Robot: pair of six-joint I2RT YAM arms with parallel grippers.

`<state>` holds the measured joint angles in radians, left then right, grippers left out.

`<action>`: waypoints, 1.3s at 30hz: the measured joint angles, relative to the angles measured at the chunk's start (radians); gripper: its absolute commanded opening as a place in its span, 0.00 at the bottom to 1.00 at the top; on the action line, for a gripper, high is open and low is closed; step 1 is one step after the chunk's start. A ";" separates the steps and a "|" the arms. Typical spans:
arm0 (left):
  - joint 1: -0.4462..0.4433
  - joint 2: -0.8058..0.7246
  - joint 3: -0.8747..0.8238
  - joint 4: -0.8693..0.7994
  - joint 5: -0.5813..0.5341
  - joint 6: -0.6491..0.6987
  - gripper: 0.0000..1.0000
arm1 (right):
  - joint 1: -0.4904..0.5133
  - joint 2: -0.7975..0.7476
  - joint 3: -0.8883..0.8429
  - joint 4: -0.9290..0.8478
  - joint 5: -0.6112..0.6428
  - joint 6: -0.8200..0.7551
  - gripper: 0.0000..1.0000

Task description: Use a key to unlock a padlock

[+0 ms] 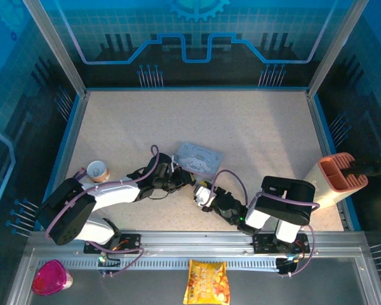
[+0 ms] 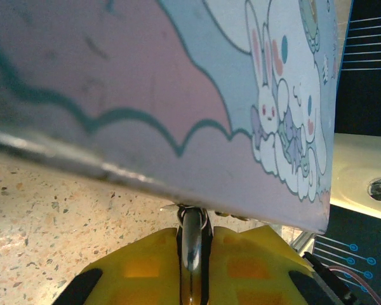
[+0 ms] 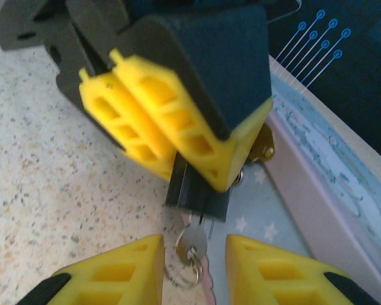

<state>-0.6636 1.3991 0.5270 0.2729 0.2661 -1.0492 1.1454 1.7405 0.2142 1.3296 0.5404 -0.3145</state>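
Centrally, beside cartoon-printed tin (image 1: 199,155) on speckled table (image 3: 51,159): padlock (image 3: 200,200), dark body pinched between closed-in yellow fingers of left gripper (image 3: 197,179); key (image 3: 192,240), on small ring, hanging just beneath padlock, between spread, non-touching jaws of right gripper (image 3: 195,274).

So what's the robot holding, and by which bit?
The left gripper pinches the small dark padlock by its body. The right gripper is open around the tiny silver key.
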 measured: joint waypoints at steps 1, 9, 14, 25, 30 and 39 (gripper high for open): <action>0.000 0.000 0.000 0.000 0.000 -0.002 0.00 | 0.000 0.002 0.006 0.002 0.002 0.000 0.30; 0.000 0.000 0.000 0.001 0.000 -0.026 0.00 | -0.001 0.046 0.017 0.033 0.003 0.015 0.26; 0.000 0.000 0.000 0.002 0.000 -0.026 0.00 | -0.001 0.053 0.017 0.034 0.011 0.030 0.24; 0.000 0.000 0.000 0.011 0.000 -0.051 0.00 | -0.012 0.075 0.031 0.041 0.029 0.062 0.20; 0.000 0.000 0.000 0.020 -0.003 -0.053 0.00 | -0.021 0.078 0.041 0.041 0.029 0.075 0.17; -0.001 0.001 0.000 0.048 -0.033 -0.072 0.00 | -0.058 0.049 0.054 -0.002 -0.012 0.164 0.09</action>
<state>-0.6647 1.3998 0.5270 0.3214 0.2333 -1.1210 1.0874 1.7893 0.2684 1.3281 0.5285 -0.1505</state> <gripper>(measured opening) 0.120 0.108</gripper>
